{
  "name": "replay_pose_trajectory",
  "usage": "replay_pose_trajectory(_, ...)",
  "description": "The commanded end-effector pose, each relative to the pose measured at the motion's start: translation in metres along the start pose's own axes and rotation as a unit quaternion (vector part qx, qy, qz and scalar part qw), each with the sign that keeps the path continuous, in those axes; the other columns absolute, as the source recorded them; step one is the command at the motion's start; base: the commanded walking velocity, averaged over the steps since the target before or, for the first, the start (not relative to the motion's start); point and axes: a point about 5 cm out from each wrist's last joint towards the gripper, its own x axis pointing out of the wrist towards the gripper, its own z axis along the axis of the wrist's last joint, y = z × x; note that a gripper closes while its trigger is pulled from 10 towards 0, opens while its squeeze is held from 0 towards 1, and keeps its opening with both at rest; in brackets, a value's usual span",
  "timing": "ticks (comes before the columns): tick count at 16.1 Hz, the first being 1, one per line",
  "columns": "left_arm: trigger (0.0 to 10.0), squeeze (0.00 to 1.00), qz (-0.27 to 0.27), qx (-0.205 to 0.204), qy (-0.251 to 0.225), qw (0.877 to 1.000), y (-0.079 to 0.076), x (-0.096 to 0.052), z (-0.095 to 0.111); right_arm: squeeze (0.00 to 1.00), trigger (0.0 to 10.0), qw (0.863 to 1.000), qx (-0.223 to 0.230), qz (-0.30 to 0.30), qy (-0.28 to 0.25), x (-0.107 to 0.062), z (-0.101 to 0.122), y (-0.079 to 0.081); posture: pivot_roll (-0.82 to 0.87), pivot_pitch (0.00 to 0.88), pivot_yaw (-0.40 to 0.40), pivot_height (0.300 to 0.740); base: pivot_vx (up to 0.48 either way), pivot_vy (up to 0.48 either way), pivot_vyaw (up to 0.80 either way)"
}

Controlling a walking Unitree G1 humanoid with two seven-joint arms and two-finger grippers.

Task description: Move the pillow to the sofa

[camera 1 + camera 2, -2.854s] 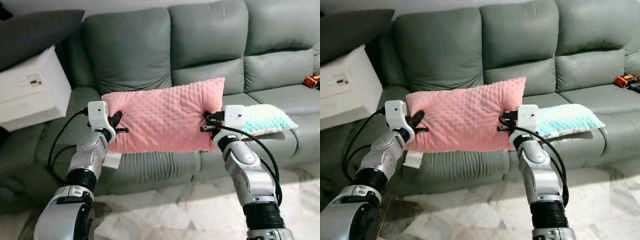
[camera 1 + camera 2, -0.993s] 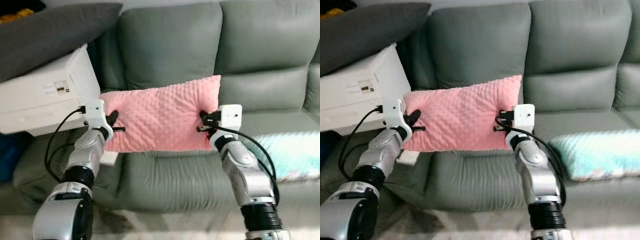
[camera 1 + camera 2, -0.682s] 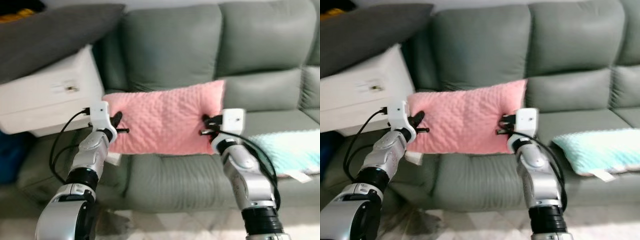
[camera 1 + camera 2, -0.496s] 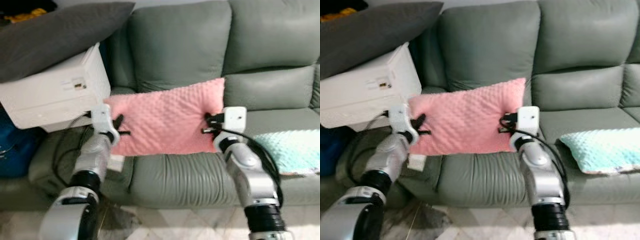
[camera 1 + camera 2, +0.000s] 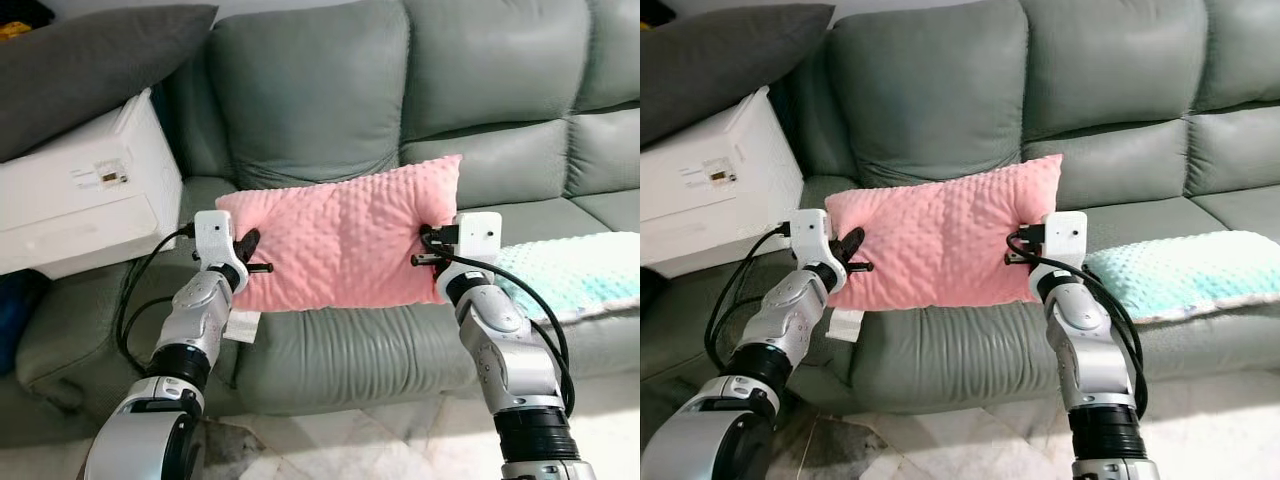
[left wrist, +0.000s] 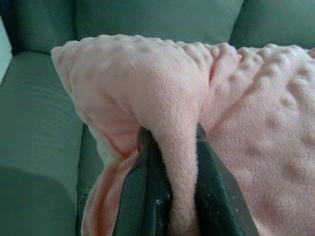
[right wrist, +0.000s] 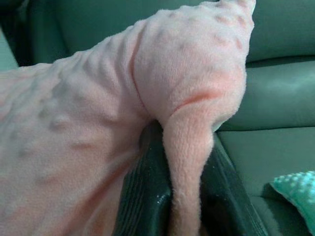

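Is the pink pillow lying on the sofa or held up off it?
Held up: the pink pillow hangs between the left gripper and right gripper, each pinching an end, above the sofa seat.

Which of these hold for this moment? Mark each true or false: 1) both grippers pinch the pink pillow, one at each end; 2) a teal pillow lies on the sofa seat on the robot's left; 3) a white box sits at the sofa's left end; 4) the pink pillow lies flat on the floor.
1) True: the left gripper and the right gripper each clamp a fold at opposite ends of the pink pillow.
2) False: the teal pillow lies on the seat to the robot's right.
3) True: the white box is at the left end of the sofa.
4) False: it is held up between the grippers, in front of the sofa's backrest.
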Motion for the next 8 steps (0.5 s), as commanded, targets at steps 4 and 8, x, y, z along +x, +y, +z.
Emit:
replay_pose_trajectory(4, 10.0, 0.0, 0.001, 0.001, -0.021, 1.0, 0.0052, -0.0015, 0.0086, 0.0, 10.0, 1.0, 0.0, 0.01, -0.013, 0.0019, 0.0067, 0.0061, -0.13, 0.0, 0.086, 0.74, 0.323, 0.0, 0.0)
replay_pose_trajectory(8, 10.0, 0.0, -0.003, 0.0, -0.02, 1.0, 0.0045, -0.0022, 0.0075, 0.0, 10.0, 1.0, 0.001, 0.012, -0.012, 0.0015, 0.0056, 0.0086, -0.13, 0.0, 0.086, 0.74, 0.403, 0.0, 0.0)
